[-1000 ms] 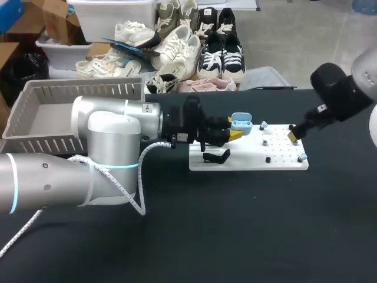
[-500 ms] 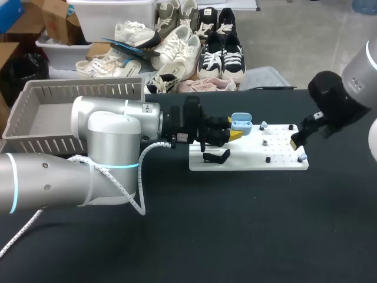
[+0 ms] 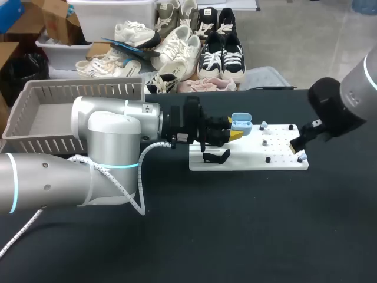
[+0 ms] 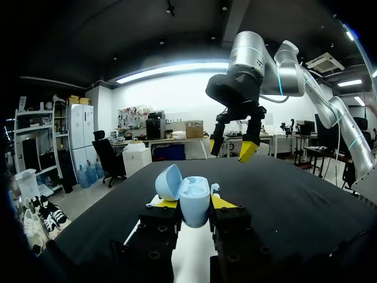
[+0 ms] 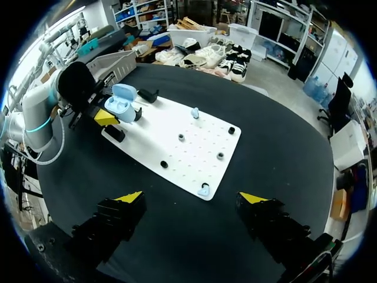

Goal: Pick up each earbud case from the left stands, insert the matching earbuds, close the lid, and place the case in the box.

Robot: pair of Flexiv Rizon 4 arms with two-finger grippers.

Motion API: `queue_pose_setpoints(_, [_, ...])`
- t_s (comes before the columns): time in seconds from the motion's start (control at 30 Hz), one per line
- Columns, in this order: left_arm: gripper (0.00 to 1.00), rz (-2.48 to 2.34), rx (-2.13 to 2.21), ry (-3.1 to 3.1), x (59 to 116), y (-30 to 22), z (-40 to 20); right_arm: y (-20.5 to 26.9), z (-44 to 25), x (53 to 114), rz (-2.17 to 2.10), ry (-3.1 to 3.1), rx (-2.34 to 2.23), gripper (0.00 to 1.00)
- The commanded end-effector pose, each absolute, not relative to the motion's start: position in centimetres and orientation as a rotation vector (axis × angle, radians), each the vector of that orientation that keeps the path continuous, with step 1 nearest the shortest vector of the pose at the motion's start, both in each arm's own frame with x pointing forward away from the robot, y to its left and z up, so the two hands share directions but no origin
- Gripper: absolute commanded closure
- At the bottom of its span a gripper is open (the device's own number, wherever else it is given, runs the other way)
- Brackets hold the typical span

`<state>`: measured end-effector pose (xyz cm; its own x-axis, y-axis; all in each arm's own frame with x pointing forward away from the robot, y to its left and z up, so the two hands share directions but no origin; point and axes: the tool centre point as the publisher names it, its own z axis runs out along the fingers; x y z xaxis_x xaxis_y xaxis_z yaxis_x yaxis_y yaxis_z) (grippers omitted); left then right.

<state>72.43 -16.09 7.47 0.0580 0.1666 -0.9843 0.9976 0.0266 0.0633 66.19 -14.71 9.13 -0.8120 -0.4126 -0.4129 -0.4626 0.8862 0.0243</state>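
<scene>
- Jaws first: my left jaws are clamping the pale blue earbud case (image 4: 191, 200) from both sides. Its lid is standing open. I am holding it just above the left end of the white pegboard (image 3: 247, 162), which is lying on the black surface (image 3: 235, 224).
- My right jaws are hanging wide open, gripping nothing, over the pegboard's near right corner.
- A small pale blue earbud (image 5: 204, 190) is sitting on that corner. In the right wrist view it is lying below the right jaws, almost midway between the yellow fingertips (image 5: 131, 196).
- I am judging my right arm (image 3: 336, 106) to be by far the nearer, so the coming move looks like a straight descent.
- A second earbud (image 5: 194, 112) is standing at the pegboard's far edge, nearer the case.
</scene>
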Motion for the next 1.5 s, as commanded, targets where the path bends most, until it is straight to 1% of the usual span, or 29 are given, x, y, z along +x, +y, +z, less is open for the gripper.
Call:
queue_pose_setpoints(0.03, [1.0,-1.057,1.332,1.296,72.4,-16.0,7.4,-14.7,9.2,65.7,0.014,2.63,-0.597,0.0])
queue_pose_setpoints(0.43, [1.0,-1.057,1.332,1.296,72.4,-16.0,7.4,-15.4,8.7,65.6,-0.052,2.646,-0.586,0.0])
queue_pose_setpoints(1.17, [1.0,-1.057,1.332,1.296,72.4,-16.0,7.4,-15.2,4.6,65.2,-0.251,2.649,-0.556,0.0])
queue_pose_setpoints(1.5, [1.0,-1.057,1.332,1.296,72.4,-16.0,7.4,-15.3,2.9,65.8,-0.233,2.685,-0.551,0.0])
